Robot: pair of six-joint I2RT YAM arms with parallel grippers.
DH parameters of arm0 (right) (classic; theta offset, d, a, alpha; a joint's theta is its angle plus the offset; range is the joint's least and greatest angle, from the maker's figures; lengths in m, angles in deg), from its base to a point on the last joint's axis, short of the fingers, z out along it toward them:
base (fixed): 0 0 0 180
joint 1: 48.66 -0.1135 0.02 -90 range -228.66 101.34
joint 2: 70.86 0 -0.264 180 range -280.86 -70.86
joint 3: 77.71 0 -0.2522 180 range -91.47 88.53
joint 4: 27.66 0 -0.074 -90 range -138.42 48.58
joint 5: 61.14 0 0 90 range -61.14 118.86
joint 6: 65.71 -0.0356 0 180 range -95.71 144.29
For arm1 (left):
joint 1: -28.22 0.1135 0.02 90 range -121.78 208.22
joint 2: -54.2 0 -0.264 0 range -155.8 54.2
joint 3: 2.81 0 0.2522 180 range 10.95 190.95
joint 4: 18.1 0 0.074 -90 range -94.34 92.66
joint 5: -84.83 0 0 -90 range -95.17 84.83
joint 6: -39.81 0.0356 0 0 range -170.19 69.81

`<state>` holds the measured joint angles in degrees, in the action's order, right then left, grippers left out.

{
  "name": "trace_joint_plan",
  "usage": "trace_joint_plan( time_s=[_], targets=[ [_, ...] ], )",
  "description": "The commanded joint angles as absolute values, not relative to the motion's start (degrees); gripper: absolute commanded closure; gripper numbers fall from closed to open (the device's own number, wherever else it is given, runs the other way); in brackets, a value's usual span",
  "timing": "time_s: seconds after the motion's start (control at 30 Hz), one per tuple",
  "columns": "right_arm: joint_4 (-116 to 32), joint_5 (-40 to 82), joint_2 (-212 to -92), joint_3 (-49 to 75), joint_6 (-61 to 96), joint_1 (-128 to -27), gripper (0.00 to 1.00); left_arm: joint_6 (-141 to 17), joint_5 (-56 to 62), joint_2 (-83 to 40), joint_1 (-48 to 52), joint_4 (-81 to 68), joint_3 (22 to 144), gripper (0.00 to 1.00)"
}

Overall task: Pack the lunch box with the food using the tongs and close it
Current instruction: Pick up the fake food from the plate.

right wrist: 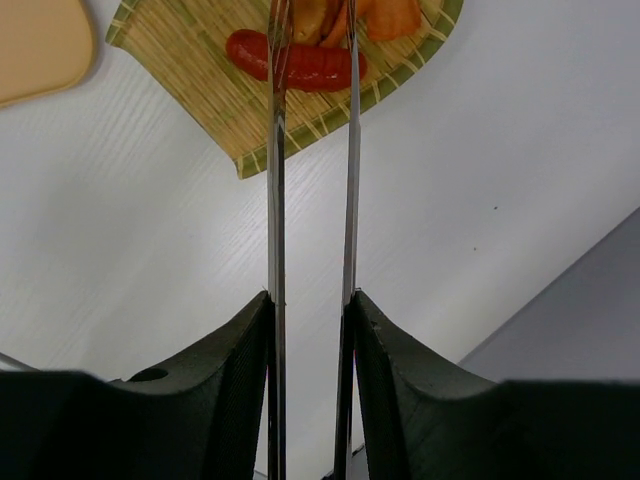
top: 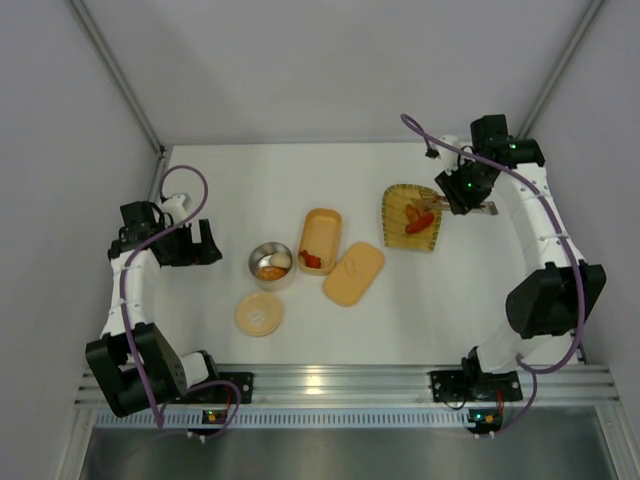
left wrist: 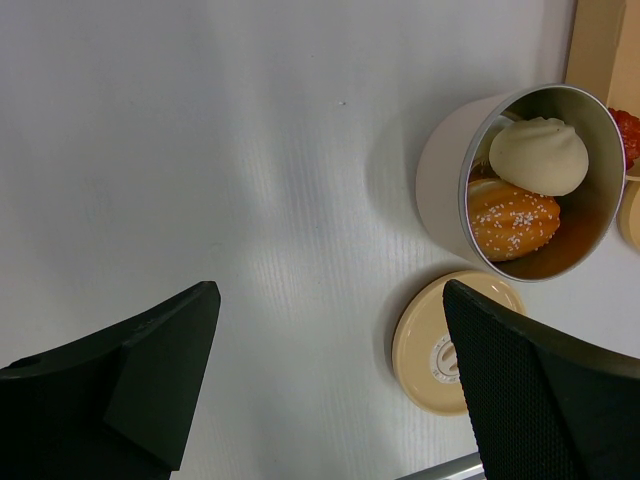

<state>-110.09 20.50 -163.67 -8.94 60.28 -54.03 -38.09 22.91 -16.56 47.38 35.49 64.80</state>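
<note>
My right gripper point(right wrist: 310, 305) is shut on the tongs point(right wrist: 277, 200), pressing their two thin silver arms between its fingers. The tong tips reach over the woven tray point(right wrist: 190, 70), and a red sausage point(right wrist: 300, 62) lies crosswise between the arms; other orange food pieces point(right wrist: 390, 15) lie beside it. In the top view the right gripper point(top: 455, 190) hovers at the tray's point(top: 398, 228) far right. The open lunch box point(top: 322, 232) holds red food point(top: 311, 260); its lid point(top: 354, 273) lies next to it. The steel tin point(left wrist: 445, 175) contains a white ball point(left wrist: 540, 155) and an orange piece point(left wrist: 512, 218). My left gripper point(left wrist: 330, 295) is open over bare table.
The tin's round tan lid point(left wrist: 425, 345) lies flat by the left gripper's right finger and shows as the tan lid point(top: 259, 313) near the table's front edge. An aluminium rail point(top: 340, 385) runs along the near edge. Grey walls enclose the table's back and sides.
</note>
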Motion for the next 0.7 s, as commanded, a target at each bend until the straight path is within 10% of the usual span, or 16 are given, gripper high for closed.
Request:
trace_joint_plan(
  time_s=[0.0,0.67],
  targets=[
    [-110.59,21.48,-165.25,-10.61,63.58,-52.62,0.65,-37.88,24.45,-16.11,47.82,33.54,64.48,0.02],
    [-110.33,23.76,-175.88,-18.43,53.56,-57.8,0.65,-38.24,24.63,-17.08,47.82,33.1,64.39,0.02]
  ],
)
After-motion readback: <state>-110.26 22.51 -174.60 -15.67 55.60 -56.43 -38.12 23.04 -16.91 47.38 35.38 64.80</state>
